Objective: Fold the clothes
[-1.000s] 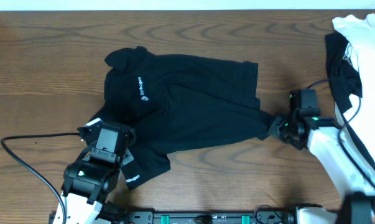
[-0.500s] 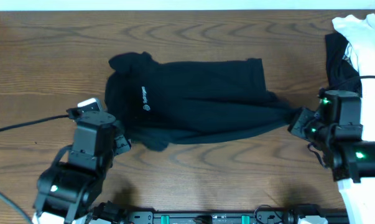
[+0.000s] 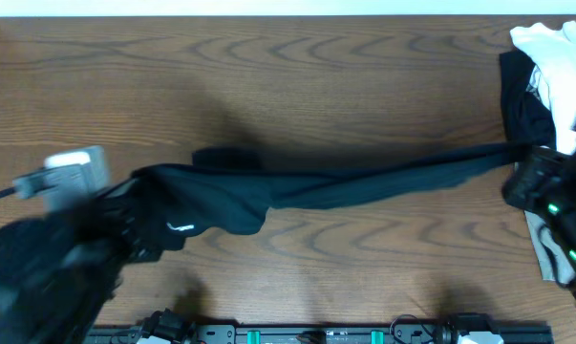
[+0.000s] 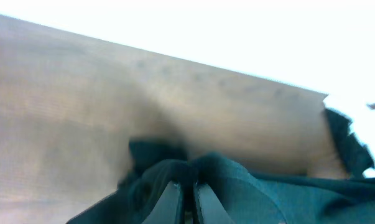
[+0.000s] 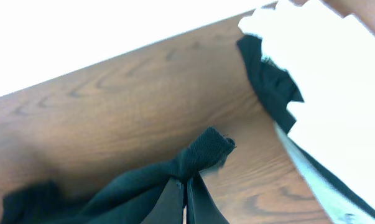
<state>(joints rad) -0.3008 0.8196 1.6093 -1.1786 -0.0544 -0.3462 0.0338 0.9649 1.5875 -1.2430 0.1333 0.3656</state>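
Between your two grippers, the black T-shirt [image 3: 364, 182] is pulled out into one long, narrow band across the table [image 3: 268, 76]. It is bunched and wider at your left end and thin as a rope toward your right. A small white logo mark [image 3: 181, 227] shows on the bunched part, just beside your left gripper [image 4: 187, 190]. That gripper's jaws are pinched tight on a fold, with cloth bulging right ahead of its fingertips. Your right gripper [image 5: 184, 186] is clamped just as tight on the other end, and a frayed tuft pokes out past its tips. Ahead of the right gripper and off to its right sits the pile of clothes [image 3: 555, 48], white cloth heaped over black. From overhead your left arm is all blur.
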